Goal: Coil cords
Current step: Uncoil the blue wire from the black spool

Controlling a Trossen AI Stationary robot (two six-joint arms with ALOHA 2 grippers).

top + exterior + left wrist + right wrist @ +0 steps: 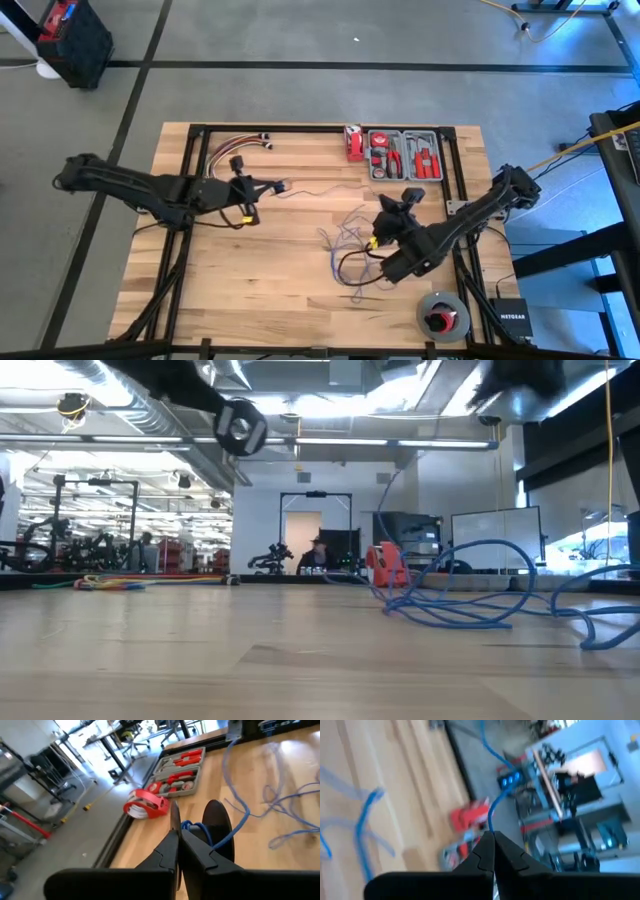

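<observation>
- Wooden table point(250, 290) carries the cords point(350, 250), a loose tangle right of centre
- Left gripper point(283, 186) at 10 o'clock, jaws clamped on a black spool of blue cord; right gripper point(376, 240) at 3 o'clock pinches another strand
- Coiling barely begun, I judge; next: wind strands into loops

Right wrist view smeared by motion blur: red shape point(470, 817) unreadable. Blue cord point(470, 595) cut off at right edge in low view. Both arms cropped at top there, grippers partly seen. Tool tray point(405, 155) contents include red-handled pliers, seen from above.
</observation>
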